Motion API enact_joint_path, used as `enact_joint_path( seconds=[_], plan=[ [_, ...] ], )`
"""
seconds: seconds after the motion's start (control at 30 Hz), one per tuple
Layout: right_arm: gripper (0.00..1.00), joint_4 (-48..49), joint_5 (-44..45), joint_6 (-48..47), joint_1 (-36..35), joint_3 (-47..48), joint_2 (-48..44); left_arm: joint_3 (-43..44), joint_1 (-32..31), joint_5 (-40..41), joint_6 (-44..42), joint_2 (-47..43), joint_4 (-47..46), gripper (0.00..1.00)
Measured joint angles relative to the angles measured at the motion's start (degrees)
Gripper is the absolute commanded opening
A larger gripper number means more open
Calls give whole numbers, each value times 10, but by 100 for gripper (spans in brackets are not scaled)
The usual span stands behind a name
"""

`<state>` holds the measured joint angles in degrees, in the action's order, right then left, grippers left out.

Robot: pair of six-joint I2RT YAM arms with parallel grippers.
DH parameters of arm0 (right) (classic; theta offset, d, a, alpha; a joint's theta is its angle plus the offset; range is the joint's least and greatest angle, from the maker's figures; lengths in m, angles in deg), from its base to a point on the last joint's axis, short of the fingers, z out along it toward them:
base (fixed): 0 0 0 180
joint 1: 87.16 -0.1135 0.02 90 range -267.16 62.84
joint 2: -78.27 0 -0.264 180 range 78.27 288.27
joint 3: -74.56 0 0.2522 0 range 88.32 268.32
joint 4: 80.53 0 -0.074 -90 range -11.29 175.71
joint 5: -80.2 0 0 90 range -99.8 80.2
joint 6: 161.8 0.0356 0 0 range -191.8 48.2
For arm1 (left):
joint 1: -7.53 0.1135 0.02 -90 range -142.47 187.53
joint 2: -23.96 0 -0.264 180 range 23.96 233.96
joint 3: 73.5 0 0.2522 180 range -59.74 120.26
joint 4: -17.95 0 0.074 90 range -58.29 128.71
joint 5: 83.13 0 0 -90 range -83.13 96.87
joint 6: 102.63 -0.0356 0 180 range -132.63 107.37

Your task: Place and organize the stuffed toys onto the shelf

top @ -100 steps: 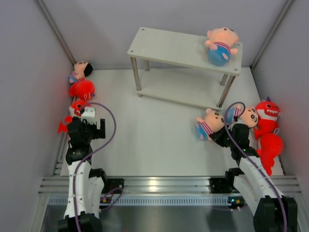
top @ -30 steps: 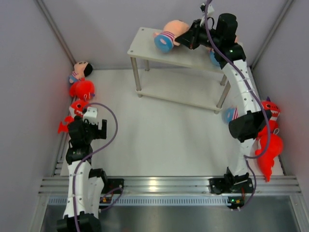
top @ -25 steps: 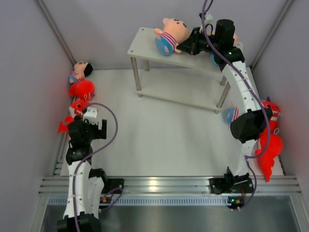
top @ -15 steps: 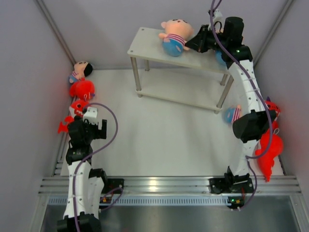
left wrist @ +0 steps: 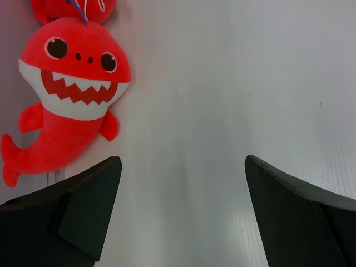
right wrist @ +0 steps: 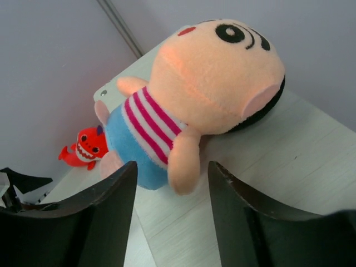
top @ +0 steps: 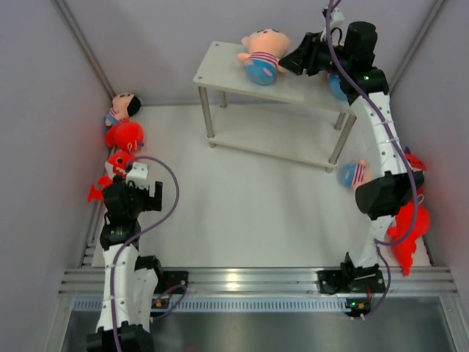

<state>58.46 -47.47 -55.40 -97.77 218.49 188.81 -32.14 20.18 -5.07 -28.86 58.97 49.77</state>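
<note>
A peach doll (top: 261, 55) in a striped shirt and blue bottoms lies on the top board of the shelf (top: 220, 67). My right gripper (top: 289, 64) stands open just to its right. In the right wrist view the doll (right wrist: 214, 89) rests on the pale board (right wrist: 278, 178), its arm hanging between my spread right gripper (right wrist: 172, 167) tips without touching them. A second doll (top: 335, 86) on the shelf is mostly hidden behind the right arm. My left gripper (top: 136, 183) hovers open above the floor, with a red shark (left wrist: 69, 105) lying ahead to its left, clear of the left gripper (left wrist: 182, 161).
By the left wall lie a dark-haired doll (top: 123, 107) and two red sharks (top: 124, 136). Another doll (top: 354, 174) sits on the floor beside the right arm, with red sharks (top: 410, 224) along the right wall. Grey walls close in both sides.
My right gripper has opened and let the doll go onto the shelf's top board. The doll has settled there and the gripper is still close beside it. The left arm is still.
</note>
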Motion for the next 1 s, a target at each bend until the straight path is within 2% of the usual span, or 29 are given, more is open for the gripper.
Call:
enact_joint_path(
  seconds=[0.2,0.37,0.47,0.57,0.67,0.73,0.83,1.0],
  plan=[
    [67,24,-13,31,0,0,-17,-1,0,-4,0,0,0,99],
    [70,46,-8,58,0,-2,-53,-1,0,-5,0,0,0,99],
    [75,49,30,54,0,-34,-112,-1,0,-5,0,0,0,99],
    [81,20,111,31,5,-83,-205,-1,0,-6,0,0,0,99],
    [83,-13,174,15,40,-106,-273,-1,0,-7,0,0,0,99],
    [83,-33,203,11,96,-105,-292,-1,0,-7,0,0,0,98],
    [83,-55,218,6,154,-107,-289,-1,-1,-7,0,0,0,99],
    [81,-63,206,11,163,-178,-249,-1,-1,-7,0,0,0,99]
  ],
)
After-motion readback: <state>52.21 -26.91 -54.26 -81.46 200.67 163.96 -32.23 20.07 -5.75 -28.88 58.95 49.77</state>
